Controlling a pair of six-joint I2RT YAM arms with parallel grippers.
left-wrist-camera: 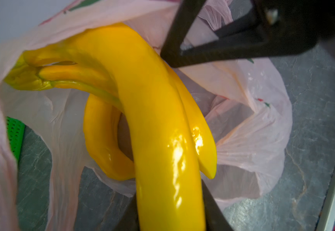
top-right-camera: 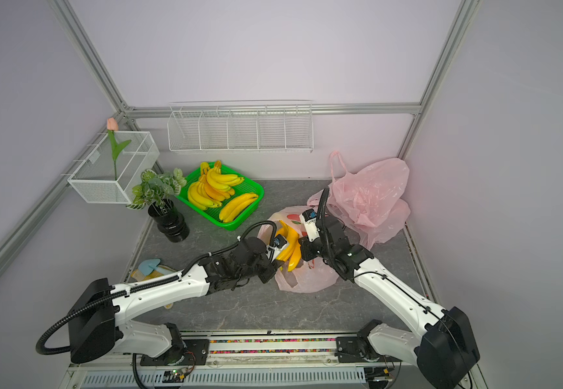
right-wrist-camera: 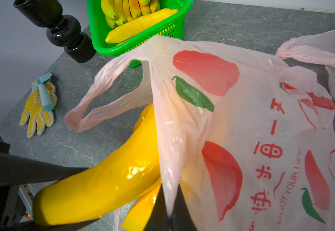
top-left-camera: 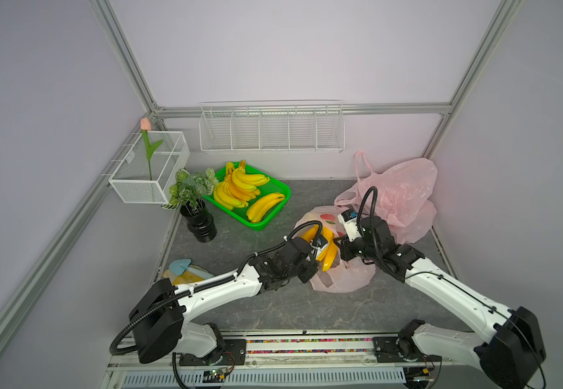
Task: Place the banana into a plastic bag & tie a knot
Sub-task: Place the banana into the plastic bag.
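The left pincer [left-wrist-camera: 170,216] is gripping the banana bunch [left-wrist-camera: 152,120] around its thickest fruit, jaws set narrowly apart on either side of it. It is holding the bunch partway inside the mouth of the pink plastic bag [right-wrist-camera: 242,120]. The right pincer [right-wrist-camera: 169,210] is pinching the bag's rim, jaws closed on the film. The bag's bottom is resting on the grey surface [top-left-camera: 273,310], near the green basket [right-wrist-camera: 142,43].

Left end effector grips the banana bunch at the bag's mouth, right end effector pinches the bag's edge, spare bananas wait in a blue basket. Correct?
One slip: the basket is green, not blue, as both top views show. The rest holds.
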